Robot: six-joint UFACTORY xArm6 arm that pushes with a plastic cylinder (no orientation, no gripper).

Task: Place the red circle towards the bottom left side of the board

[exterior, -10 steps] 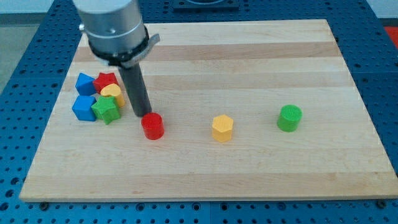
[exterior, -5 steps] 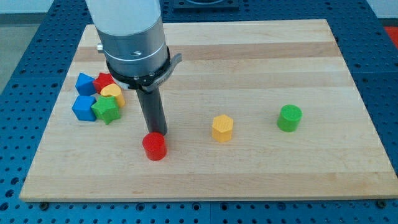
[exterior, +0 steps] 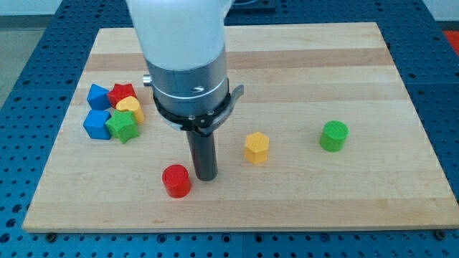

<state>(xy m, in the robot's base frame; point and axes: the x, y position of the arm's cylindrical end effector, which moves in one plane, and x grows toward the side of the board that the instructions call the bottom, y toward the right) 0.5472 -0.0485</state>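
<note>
Camera view is showing my tip [exterior: 205, 178] sitting just beside the red circle [exterior: 176, 180], at its 3 o'clock, on the counter [exterior: 301, 201]; no jaws are showing.

A robotics lab bench: wooden board [exterior: 301, 64] on blue perforated table [exterior: 29, 57], robot arm [exterior: 183, 57] overhead.

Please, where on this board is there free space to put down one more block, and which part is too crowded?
Bare wood runs along the board at the view's top, above all blocks, and at the view's right beyond the green cylinder. The view's bottom left corner, left of the red circle, is free too. My tip stands just right of that circle. The left-edge cluster is crowded.
</note>
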